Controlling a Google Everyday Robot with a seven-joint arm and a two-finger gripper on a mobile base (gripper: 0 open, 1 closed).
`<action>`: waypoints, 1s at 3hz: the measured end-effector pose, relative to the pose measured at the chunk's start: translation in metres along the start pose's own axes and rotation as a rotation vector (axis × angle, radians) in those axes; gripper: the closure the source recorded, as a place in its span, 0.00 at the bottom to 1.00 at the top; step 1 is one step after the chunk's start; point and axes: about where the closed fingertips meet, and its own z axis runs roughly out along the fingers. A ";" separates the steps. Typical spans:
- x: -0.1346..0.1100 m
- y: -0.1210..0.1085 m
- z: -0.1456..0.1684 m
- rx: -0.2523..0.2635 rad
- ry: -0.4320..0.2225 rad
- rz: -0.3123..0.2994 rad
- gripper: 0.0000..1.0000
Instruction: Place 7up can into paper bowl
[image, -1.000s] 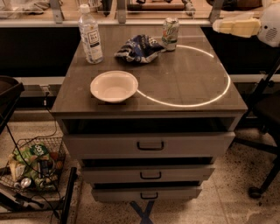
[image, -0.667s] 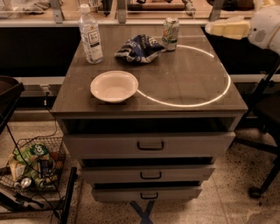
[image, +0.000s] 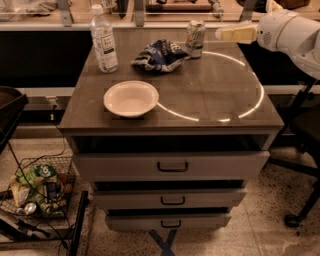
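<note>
The 7up can (image: 195, 39), pale green and white with a silver top, stands upright at the back of the dark tabletop (image: 215, 95). The paper bowl (image: 131, 98), shallow and off-white, sits near the front left of the top and is empty. My gripper (image: 224, 34) comes in from the upper right on a white arm, its pale fingers pointing left. It hovers to the right of the can, apart from it, and holds nothing.
A clear water bottle (image: 104, 45) stands at the back left. A crumpled blue-and-white snack bag (image: 160, 55) lies between the bottle and the can. A bright ring of light (image: 250, 107) lies on the right half. Drawers (image: 172, 166) are below; a wire basket (image: 37, 192) is on the floor at left.
My arm and gripper have moved left, closer to the can. The can, bowl, bag and bottle have not moved.
</note>
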 end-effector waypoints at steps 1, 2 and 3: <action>0.015 -0.008 0.037 -0.013 0.019 0.014 0.00; 0.027 -0.010 0.061 -0.023 0.023 0.039 0.00; 0.043 -0.001 0.082 -0.041 0.020 0.086 0.00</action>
